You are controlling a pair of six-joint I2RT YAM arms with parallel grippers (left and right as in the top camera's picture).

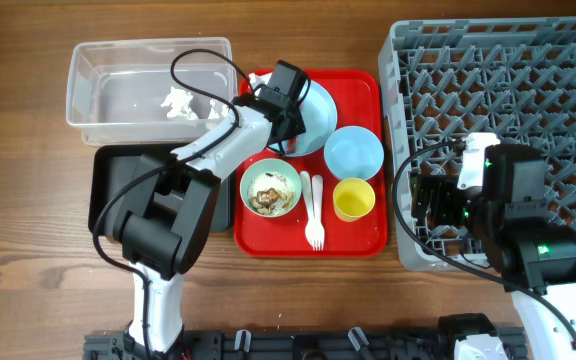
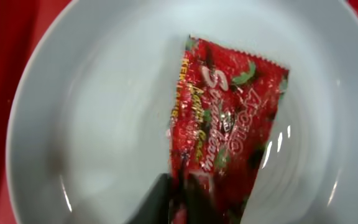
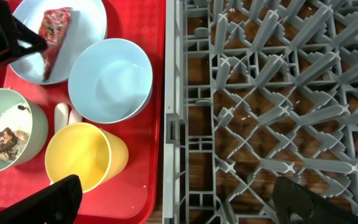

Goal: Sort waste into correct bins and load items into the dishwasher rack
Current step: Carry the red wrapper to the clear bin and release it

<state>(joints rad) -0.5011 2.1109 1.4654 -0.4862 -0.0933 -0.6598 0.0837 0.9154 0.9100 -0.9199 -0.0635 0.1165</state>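
On the red tray (image 1: 358,85) at table (image 1: 28,280) centre sits the blue plate (image 2: 92,124) with the red snack wrapper (image 2: 229,118) lying across it; left gripper (image 2: 179,190) is low over the plate, fingers narrow and pinching the wrapper's near end; wrapper otherwise flat on the plate; blue bowl (image 1: 354,152) just beside the plate, looks empty; green bowl (image 3: 5,102) holds brownish food scraps (image 3: 5,140); yellow cup (image 1: 354,198) upright, next to the blue bowl; fork (image 1: 316,232) and spoon (image 1: 305,185) side by side between green bowl and cup; clear tub (image 1: 78,90) left of the red tray, white tissue (image 1: 178,102) inside it; black tray (image 1: 108,185) below the tub, partly under the left arm; right gripper (image 3: 179,205) spread wide, holding nothing, over the left edge of the grey rack (image 1: 528,90); no dishes seen in the rack
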